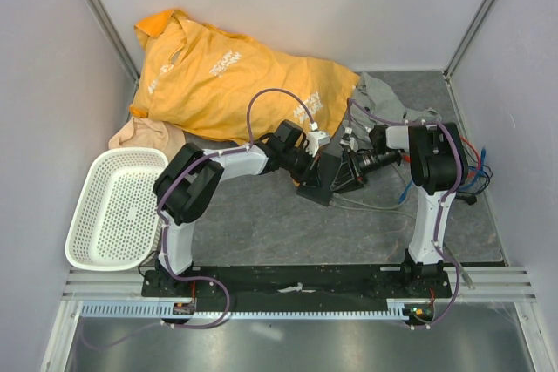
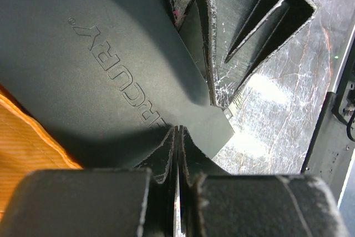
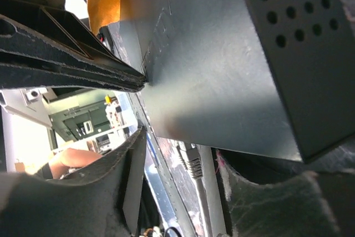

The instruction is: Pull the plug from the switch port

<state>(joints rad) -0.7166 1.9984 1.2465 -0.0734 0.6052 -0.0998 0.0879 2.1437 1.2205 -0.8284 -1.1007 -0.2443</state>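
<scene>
- The switch (image 1: 324, 182) is at the middle of the counter (image 1: 261, 228), between the two end effectors. It is turned corner-on to the near edge and looks tilted.
- In the left wrist view its broad matte face runs from upper left to lower right, and that is its long axis.
- In the right wrist view a narrow side with rows of round vent holes (image 3: 294, 9) faces the upper right.
- An embossed brand word (image 2: 119, 62) runs along the long axis and appears upside down, with a registered mark at one end. The middle letters look like "RCU"; the rest I cannot read.
- A grey booted plug (image 3: 191, 162) and its cable lie just under the switch's lower edge. The port is hidden, so I cannot tell whether the plug is seated.
- The left end effector (image 2: 177, 137) has its fingers (image 2: 161, 154) pressed almost together, with the tips at the switch's edge. I cannot tell whether they pinch anything.
- The right end effector (image 1: 350, 172) has its fingers (image 3: 105, 187) partly open, with the plug and the switch's lower edge between them.
- Behind the arms lie an orange T-shirt (image 1: 235, 76) with unreadable white print and a grey cloth (image 1: 388, 98).
- On the left are a peach cloth (image 1: 144, 135) and a white mesh basket (image 1: 87, 206).
- Blue and red wires (image 1: 475, 172) bunch beside the right arm.
</scene>
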